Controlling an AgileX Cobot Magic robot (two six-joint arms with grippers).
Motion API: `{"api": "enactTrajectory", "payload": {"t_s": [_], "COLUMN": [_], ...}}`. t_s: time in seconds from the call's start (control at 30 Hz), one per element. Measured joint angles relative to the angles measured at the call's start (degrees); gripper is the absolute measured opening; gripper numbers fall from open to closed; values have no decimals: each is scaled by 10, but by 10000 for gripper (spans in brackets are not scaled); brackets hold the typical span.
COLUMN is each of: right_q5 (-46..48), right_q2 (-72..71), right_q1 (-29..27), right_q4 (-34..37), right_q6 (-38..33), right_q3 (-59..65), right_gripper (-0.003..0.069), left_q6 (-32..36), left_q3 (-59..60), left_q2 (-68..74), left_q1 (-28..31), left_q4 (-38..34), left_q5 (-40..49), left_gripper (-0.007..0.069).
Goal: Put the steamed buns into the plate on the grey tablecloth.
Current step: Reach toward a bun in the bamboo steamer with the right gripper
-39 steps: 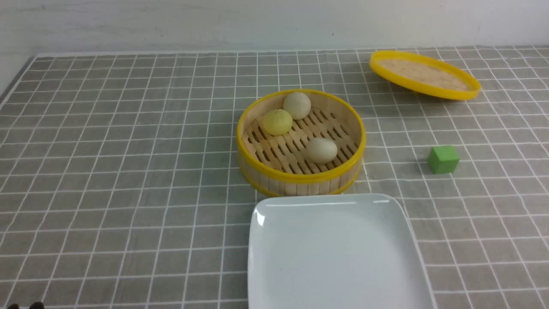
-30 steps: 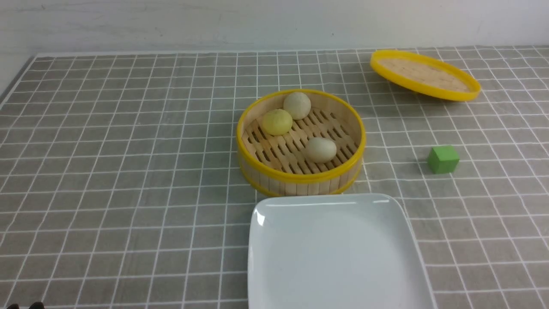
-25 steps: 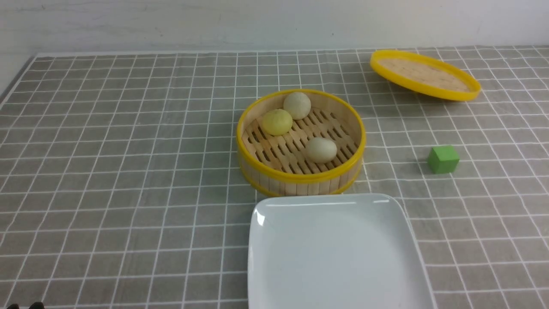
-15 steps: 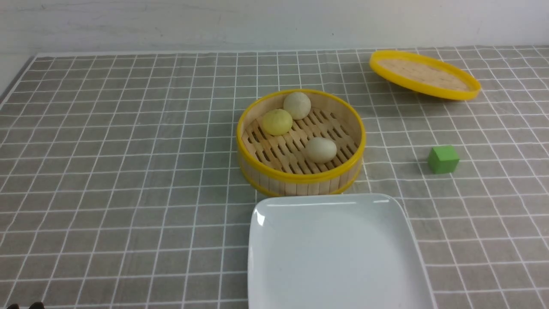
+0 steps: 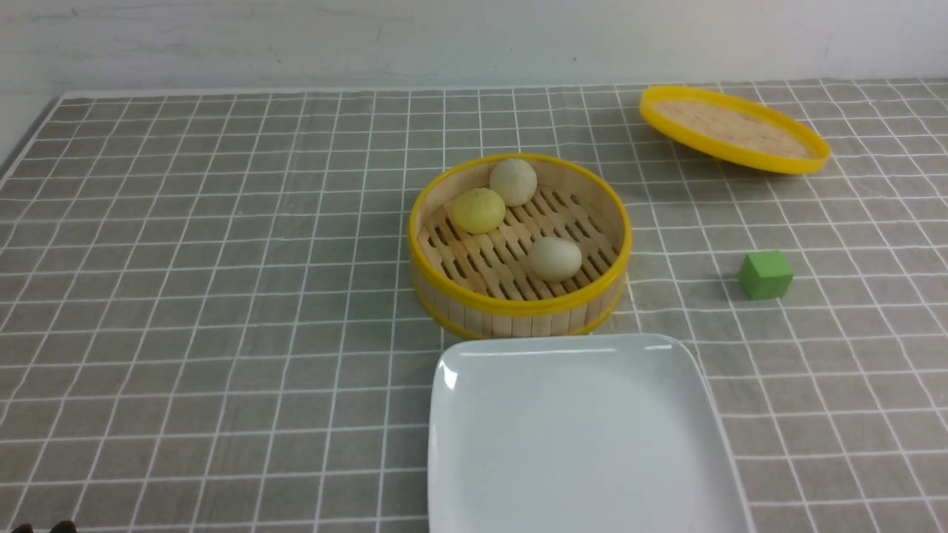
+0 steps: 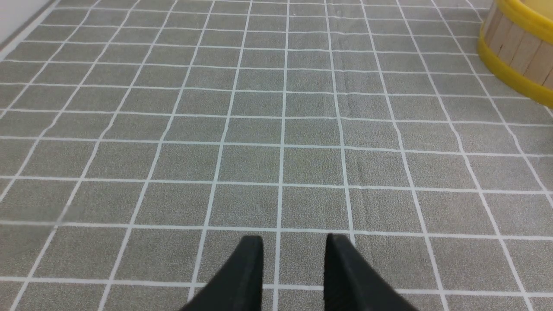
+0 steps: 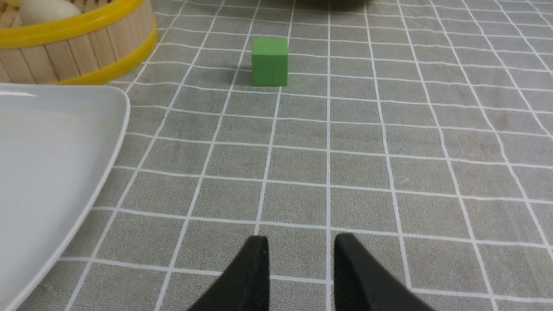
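Observation:
Three steamed buns lie in a bamboo steamer basket [image 5: 518, 311] at mid-table: a yellow one [image 5: 478, 209], a pale one [image 5: 512, 181] behind it and a pale one [image 5: 554, 258] to the right. The white square plate [image 5: 578, 444] lies empty on the grey tablecloth [image 5: 185, 259], just in front of the basket. My left gripper [image 6: 293, 242] hovers over bare cloth left of the basket [image 6: 518, 47], its fingers part open and empty. My right gripper [image 7: 301, 242] hovers over cloth right of the plate [image 7: 43, 151], fingers part open and empty.
A yellow-rimmed lid [image 5: 733, 129] rests tilted at the back right. A green cube [image 5: 765, 275] sits on the cloth right of the basket, ahead of my right gripper [image 7: 270, 61]. The cloth's left edge runs along the table's left side.

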Motion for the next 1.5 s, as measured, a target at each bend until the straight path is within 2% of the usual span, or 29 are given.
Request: {"api": "enactTrajectory", "payload": {"t_s": [0.13,0.17,0.23,0.27,0.3,0.43,0.6,0.77,0.93,1.0,1.03,1.13,1.23,1.27,1.37,1.43,1.5], "right_q5": [0,-2,-2,-2,-2,0,-20,-40,-65,-29,-23,99,174,187,200,200,200], "right_q2": [0,0,0,0,0,0,0,0,58,124,132,266,407,449,555,618,650], "right_q1": [0,0,0,0,0,0,0,0,0,0,0,0,3,6,26,41,50], "right_q4": [17,50,137,153,196,298,331,325,229,182,178,147,166,184,255,293,306], "right_q6": [13,40,118,124,160,236,245,215,184,181,181,175,125,93,-19,-87,-118], "right_q3": [0,0,1,1,2,3,3,-14,-118,-167,-177,-239,-269,-279,-328,-374,-400], "right_gripper": [240,240,240,240,240,240,240,219,67,6,1,-9,-8,-6,7,29,50], "left_q6": [-2,-18,-82,-90,-151,-272,-311,-314,-312,-288,-285,-206,-144,-132,-107,-83,-66], "left_q3": [0,0,0,1,1,4,5,5,1,-29,-34,-134,-212,-227,-253,-265,-272], "left_q2": [0,0,0,0,0,0,0,0,0,0,0,8,78,111,214,276,304], "left_q1": [0,0,0,0,0,0,0,0,0,0,0,0,0,-1,-1,-1,-1], "left_q4": [-1,-14,-89,-106,-172,-322,-356,-348,-355,-354,-354,-350,-342,-338,-331,-327,-326], "left_q5": [0,-1,-7,-8,-13,-18,-20,-31,-70,-46,-43,57,190,246,337,347,344], "left_gripper": [237,237,237,237,237,237,237,237,211,153,147,33,2,2,2,2,2]}}
